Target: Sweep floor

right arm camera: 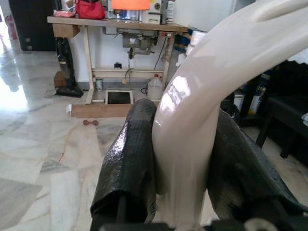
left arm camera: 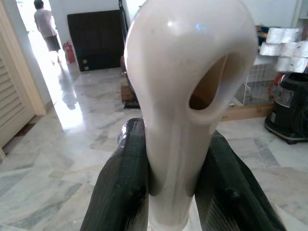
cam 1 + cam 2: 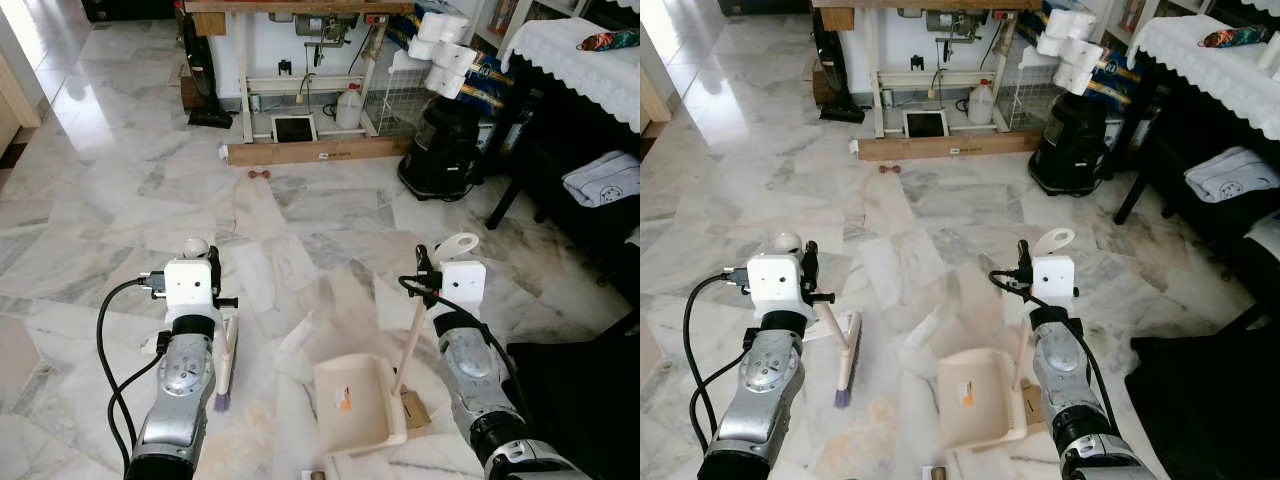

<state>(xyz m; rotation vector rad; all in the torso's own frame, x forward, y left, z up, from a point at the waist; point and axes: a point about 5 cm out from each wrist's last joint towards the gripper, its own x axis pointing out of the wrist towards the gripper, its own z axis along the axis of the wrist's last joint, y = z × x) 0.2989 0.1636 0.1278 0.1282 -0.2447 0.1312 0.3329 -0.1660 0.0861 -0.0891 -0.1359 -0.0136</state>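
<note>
one brush, one dustpan, two hands, left, right

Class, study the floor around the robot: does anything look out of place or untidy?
Yes. A small brown box lies against the dustpan's side. Farther off, a small reddish object lies near the wooden plank.

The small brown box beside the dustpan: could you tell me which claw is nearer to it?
Right. The right claw holds the dustpan handle directly above the brown box; the left claw, gripping the brush, is across the pan.
</note>
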